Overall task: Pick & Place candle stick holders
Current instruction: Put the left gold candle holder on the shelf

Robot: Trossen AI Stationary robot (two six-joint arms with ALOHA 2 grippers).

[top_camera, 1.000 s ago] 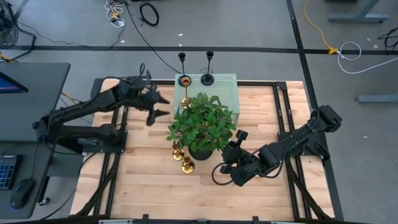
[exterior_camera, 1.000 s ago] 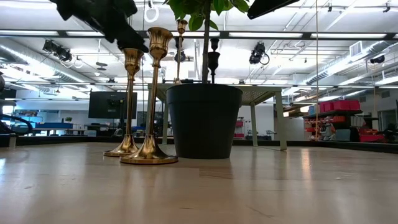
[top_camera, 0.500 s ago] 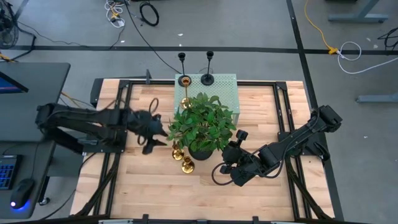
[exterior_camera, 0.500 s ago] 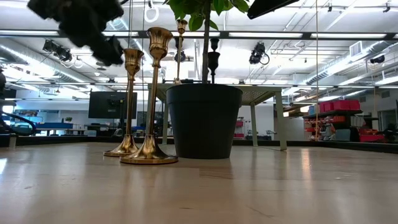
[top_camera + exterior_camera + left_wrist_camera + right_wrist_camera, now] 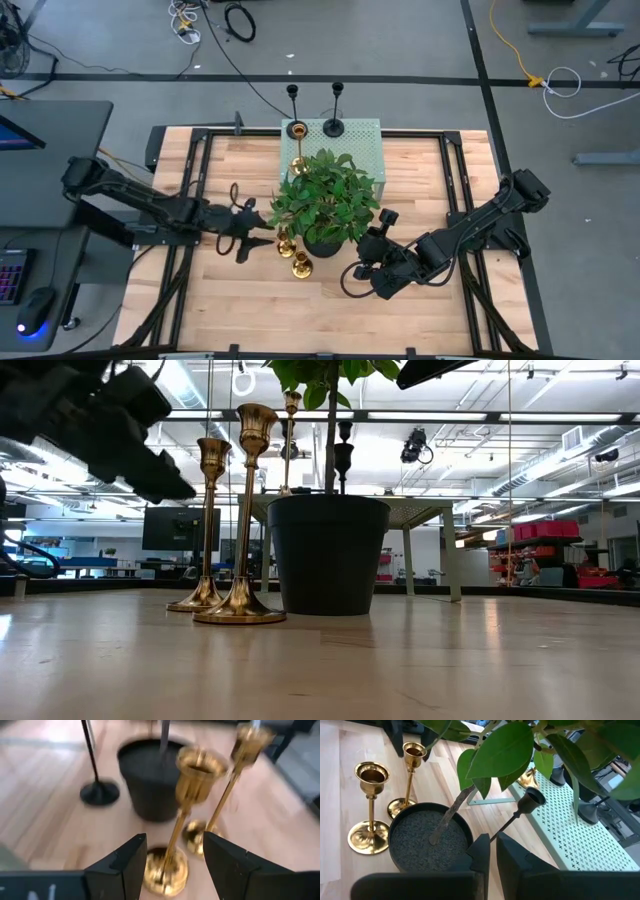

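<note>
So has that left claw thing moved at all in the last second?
Yes. In the high view the left gripper has swung from beside the green perforated stand at the table's far side toward the near edge, and now sits open beside the two gold candle stick holders.

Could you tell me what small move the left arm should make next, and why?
Probably ease the left gripper forward so its jaws straddle the stem of the nearer gold candle stick holder, then close. The jaws are open and already lined up on that stem, but not yet around it. The second gold holder and the black plant pot stand close behind, so a short, slow advance seems safest.
</note>
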